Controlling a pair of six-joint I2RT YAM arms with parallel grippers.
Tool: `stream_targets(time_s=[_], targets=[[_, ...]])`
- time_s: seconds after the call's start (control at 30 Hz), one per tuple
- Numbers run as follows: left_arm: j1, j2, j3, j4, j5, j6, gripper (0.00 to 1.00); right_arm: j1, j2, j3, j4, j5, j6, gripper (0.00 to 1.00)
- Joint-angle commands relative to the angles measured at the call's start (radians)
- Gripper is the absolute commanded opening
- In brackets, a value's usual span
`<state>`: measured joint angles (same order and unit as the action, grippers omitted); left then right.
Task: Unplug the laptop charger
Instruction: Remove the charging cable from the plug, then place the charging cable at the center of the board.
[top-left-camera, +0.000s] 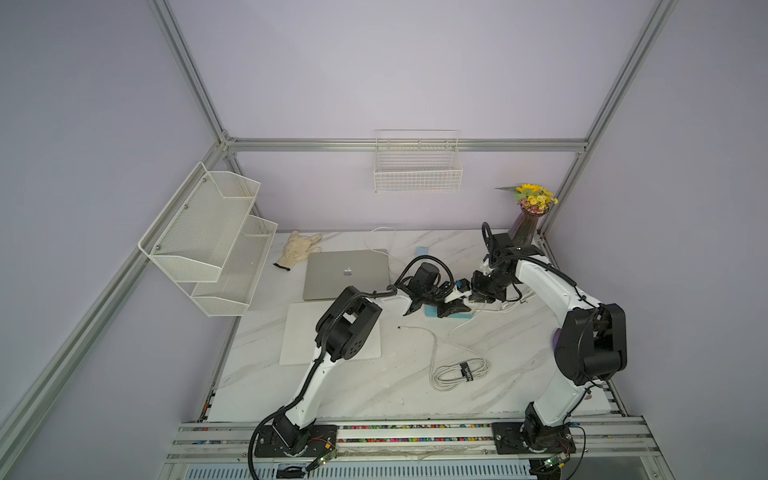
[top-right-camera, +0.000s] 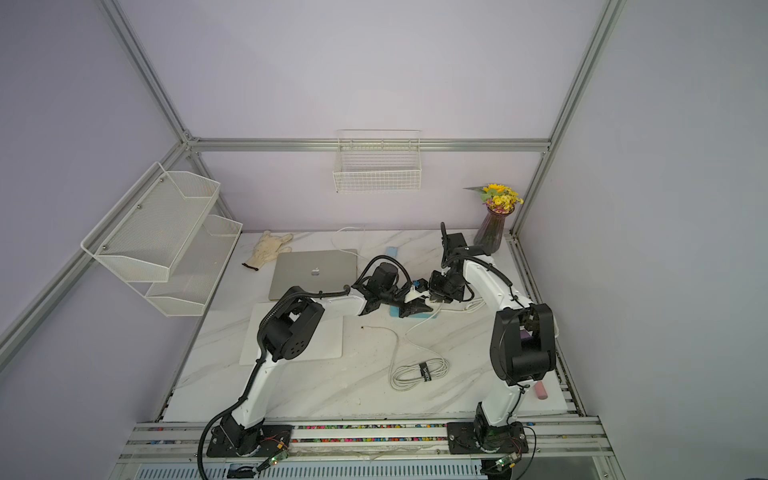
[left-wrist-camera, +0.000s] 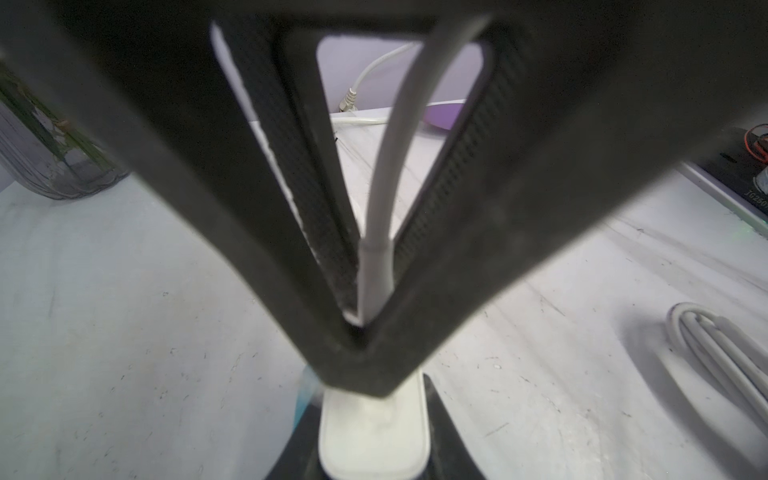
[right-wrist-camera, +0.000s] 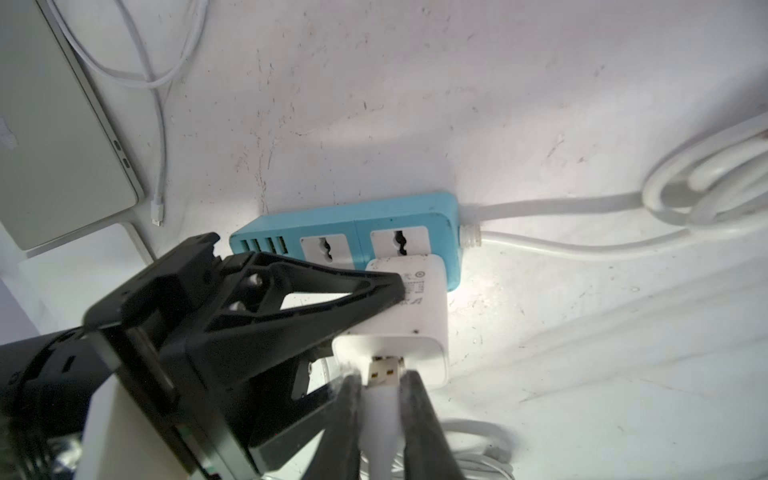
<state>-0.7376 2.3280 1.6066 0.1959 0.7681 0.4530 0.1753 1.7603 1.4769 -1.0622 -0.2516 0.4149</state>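
White and blocky, the charger (right-wrist-camera: 411, 316) sat against the near edge of the blue power strip (right-wrist-camera: 353, 220), toward the back right of the bench (top-left-camera: 374, 395) and between the two arms. The left pincer (right-wrist-camera: 368, 311) was clamped on it, one finger flat across its printed face and the other below. This was most likely to brace the block, so that a pull would not drag block and strip across the marble. Whether its prongs sat in a socket could not be told; the two sockets in view on the strip were empty.

The right pincer (right-wrist-camera: 380, 386) was clamped on the white collar of the plug (right-wrist-camera: 386, 370), right behind the metal and not on the soft cable (left-wrist-camera: 380, 187). That hold looked chosen to pull straight along the port without bending anything. Most of the metal tongue showed outside the charger's port; whether its tip was inside was unclear. The two arms came in from opposite sides, which suited opposed forces.

Farther out, the cable seemed to run toward a strapped coil (top-left-camera: 459, 370) nearer the front, slack enough not to resist. The closed laptop (top-left-camera: 347, 274) lay to the left, well apart, with a thin white wire (right-wrist-camera: 160, 145) beside its edge, its end free on the bench.
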Motion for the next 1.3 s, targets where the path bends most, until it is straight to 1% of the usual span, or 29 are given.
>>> stream_targets(time_s=[0.0,0.03,0.1,0.17,0.23,0.33,0.4,0.47,0.53,0.6,0.63,0.7,0.73,0.77,0.83,0.9,1.07,1.17,1.2,1.23,1.27], targets=[[-0.046,-0.016,0.036,-0.063,-0.007,0.041,0.00,0.064,0.058,0.096,-0.073,0.066,-0.059,0.00],[-0.047,-0.016,0.035,-0.062,-0.006,0.041,0.00,0.079,0.083,0.123,-0.118,0.098,-0.077,0.00],[-0.048,-0.016,0.034,-0.061,-0.006,0.041,0.00,0.090,0.101,0.140,-0.144,0.096,-0.091,0.00],[-0.047,-0.017,0.036,-0.063,-0.005,0.041,0.00,0.092,0.076,0.120,-0.108,0.087,-0.075,0.00],[-0.047,-0.016,0.035,-0.062,-0.006,0.041,0.00,0.090,0.050,0.136,-0.113,0.114,-0.050,0.00],[-0.047,-0.016,0.036,-0.061,-0.007,0.038,0.00,0.067,-0.040,0.141,-0.097,0.151,-0.036,0.00],[-0.047,-0.016,0.035,-0.057,-0.010,0.035,0.00,0.015,-0.116,0.115,-0.074,0.148,-0.019,0.00],[-0.047,-0.016,0.035,-0.056,-0.010,0.033,0.00,-0.036,-0.184,0.040,-0.029,0.171,-0.006,0.00],[-0.048,-0.016,0.034,-0.054,-0.013,0.031,0.00,-0.110,-0.210,-0.027,-0.034,0.177,0.008,0.00],[-0.048,-0.019,0.027,-0.043,-0.018,0.026,0.00,-0.181,-0.269,-0.140,0.006,0.176,0.013,0.00],[-0.048,-0.019,0.026,-0.038,-0.021,0.023,0.00,-0.196,-0.288,-0.180,0.015,0.192,0.014,0.00],[-0.048,-0.018,0.025,-0.030,-0.030,0.015,0.00,-0.212,-0.314,-0.254,-0.004,0.251,0.025,0.00],[-0.047,-0.019,0.026,-0.029,-0.035,0.008,0.00,-0.219,-0.327,-0.294,0.001,0.255,0.024,0.00],[-0.046,-0.018,0.023,-0.021,-0.037,0.002,0.00,-0.221,-0.338,-0.341,0.019,0.245,0.030,0.00],[-0.042,-0.019,0.019,-0.005,-0.041,-0.017,0.00,-0.221,-0.325,-0.423,0.038,0.185,0.044,0.00],[-0.039,-0.022,0.007,0.030,-0.065,-0.046,0.00,-0.221,-0.317,-0.490,0.064,0.166,0.054,0.00],[-0.020,-0.026,-0.020,0.127,-0.124,-0.145,0.00,-0.221,-0.305,-0.549,0.151,0.250,0.084,0.00],[0.011,-0.011,-0.014,0.195,-0.123,-0.232,0.00,-0.221,-0.272,-0.575,0.235,0.259,0.098,0.00],[0.022,-0.009,-0.020,0.234,-0.118,-0.255,0.00,-0.221,-0.255,-0.573,0.257,0.270,0.102,0.05],[0.029,-0.006,-0.026,0.264,-0.113,-0.271,0.00,-0.221,-0.238,-0.566,0.268,0.273,0.099,0.14],[0.034,-0.003,-0.030,0.291,-0.107,-0.288,0.00,-0.221,-0.225,-0.552,0.277,0.275,0.095,0.20]])
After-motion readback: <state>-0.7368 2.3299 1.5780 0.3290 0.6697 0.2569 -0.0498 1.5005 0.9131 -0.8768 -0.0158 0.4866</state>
